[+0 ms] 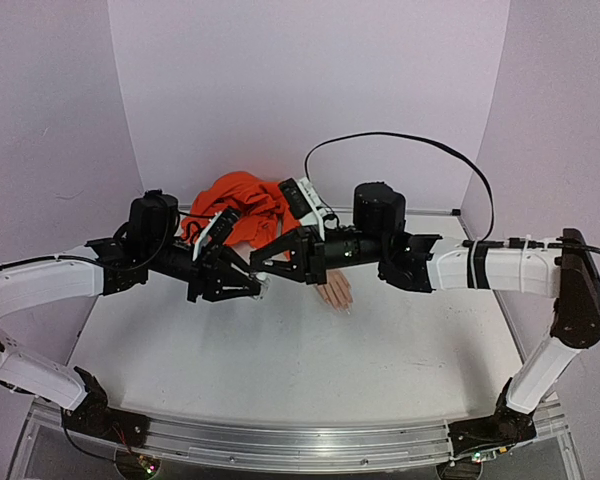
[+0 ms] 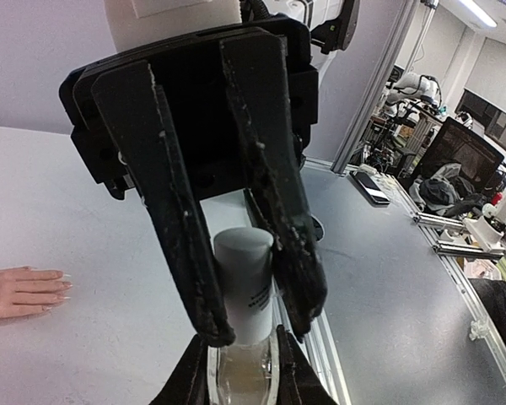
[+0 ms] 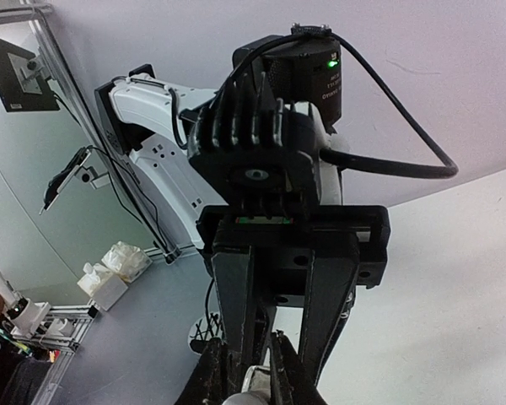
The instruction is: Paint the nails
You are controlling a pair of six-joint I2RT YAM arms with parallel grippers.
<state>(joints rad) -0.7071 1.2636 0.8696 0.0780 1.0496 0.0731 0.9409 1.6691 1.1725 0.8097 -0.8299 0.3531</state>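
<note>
Both jaws clamped: left bottle point(image 2: 240, 381), right cap point(image 2: 244, 274).

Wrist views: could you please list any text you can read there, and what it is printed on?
Dark print on the white bottle cap: too blurred to read.
White print on the black motor housing: too small to read.
No other text shows.

Pale lilac backdrop walls point(image 1: 310, 80) around a white table point(image 1: 280, 370), aluminium rail point(image 1: 280, 445) along its near edge, grey workbench point(image 2: 405, 287) beyond.
</note>
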